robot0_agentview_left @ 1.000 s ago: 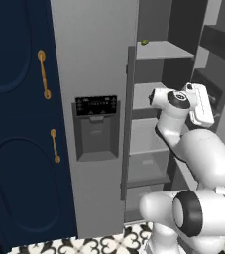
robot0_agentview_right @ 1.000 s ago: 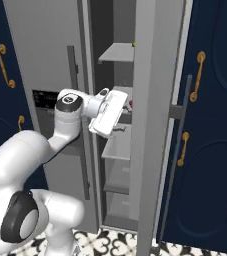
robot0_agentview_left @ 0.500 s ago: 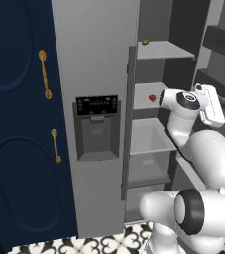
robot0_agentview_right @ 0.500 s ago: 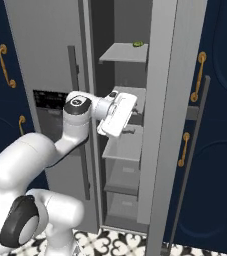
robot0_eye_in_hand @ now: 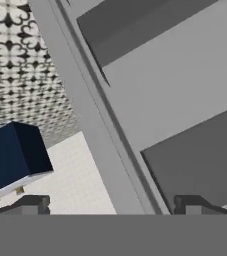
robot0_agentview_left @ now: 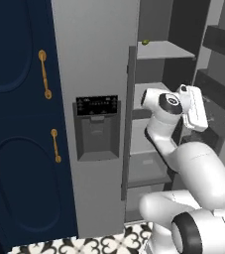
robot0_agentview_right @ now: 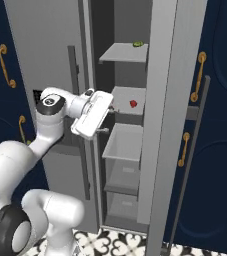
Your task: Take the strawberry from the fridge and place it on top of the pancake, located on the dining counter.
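fridge (robot0_agentview_right: 50,45) stands with its right door (robot0_agentview_right: 167,100) swung open, shelves exposed. left door closed, black dispenser (robot0_agentview_left: 97,126) on its face, dark handle (robot0_agentview_left: 128,119) running down its inner edge.

strawberry (robot0_agentview_right: 133,103) sits on the second fridge shelf (robot0_agentview_right: 127,94), toward the shelf's right side, nothing touching it. a small green fruit (robot0_agentview_right: 138,44) lies on the shelf above, near that shelf's right rear; in the left base view it shows as green fruit at the top shelf's back-left edge.

hand (robot0_eye_in_hand: 110,202) is raised in front of the open fridge compartment, at about the height of the strawberry's shelf, left of the berry and well apart from it. fingers (robot0_eye_in_hand: 32,204) stand wide apart, nothing between them. hand view looks across the room, upside down and only slightly downward, past the fridge's door edge to grey shelves on one side and patterned floor tile (robot0_eye_in_hand: 15,65) on the other.

navy cabinets (robot0_agentview_left: 20,124) with gold handles (robot0_agentview_left: 44,74) flank the fridge on both sides.
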Motion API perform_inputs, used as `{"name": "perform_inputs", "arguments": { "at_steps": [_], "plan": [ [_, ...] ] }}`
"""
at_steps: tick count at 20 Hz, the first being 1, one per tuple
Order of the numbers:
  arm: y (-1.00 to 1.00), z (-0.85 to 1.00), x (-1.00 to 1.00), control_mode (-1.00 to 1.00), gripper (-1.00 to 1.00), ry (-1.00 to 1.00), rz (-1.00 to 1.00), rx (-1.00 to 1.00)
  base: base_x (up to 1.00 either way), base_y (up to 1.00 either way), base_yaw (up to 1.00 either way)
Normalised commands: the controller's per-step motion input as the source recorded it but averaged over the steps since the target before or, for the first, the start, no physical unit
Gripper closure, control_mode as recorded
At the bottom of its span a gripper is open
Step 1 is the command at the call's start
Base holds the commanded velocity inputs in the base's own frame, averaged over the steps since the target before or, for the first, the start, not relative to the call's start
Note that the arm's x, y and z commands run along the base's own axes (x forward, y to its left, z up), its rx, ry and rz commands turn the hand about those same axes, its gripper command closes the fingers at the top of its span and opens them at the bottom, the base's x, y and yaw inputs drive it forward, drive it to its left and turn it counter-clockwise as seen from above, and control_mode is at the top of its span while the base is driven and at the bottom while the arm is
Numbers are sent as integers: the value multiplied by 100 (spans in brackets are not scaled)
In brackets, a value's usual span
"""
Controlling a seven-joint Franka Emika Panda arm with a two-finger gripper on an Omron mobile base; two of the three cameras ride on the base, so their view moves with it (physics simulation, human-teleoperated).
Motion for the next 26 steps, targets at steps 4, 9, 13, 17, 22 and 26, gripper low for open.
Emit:
{"name": "perform_inputs", "arguments": {
  "at_steps": [4,9,13,17,22,26],
  "plan": [
    [98,-51,-37,-100,-100,-31,-7,59,0,0,0],
    [58,-66,-22,-100,-100,-44,-35,79,0,0,0],
    [28,-58,-2,-100,-100,-44,-53,70,0,0,0],
    [32,-60,-5,-100,-100,-48,-58,59,0,0,0],
    [26,-15,-2,-100,-100,-25,-52,32,0,0,0],
    [14,20,-15,-100,-100,0,-16,-10,0,0,0]
  ]
}}
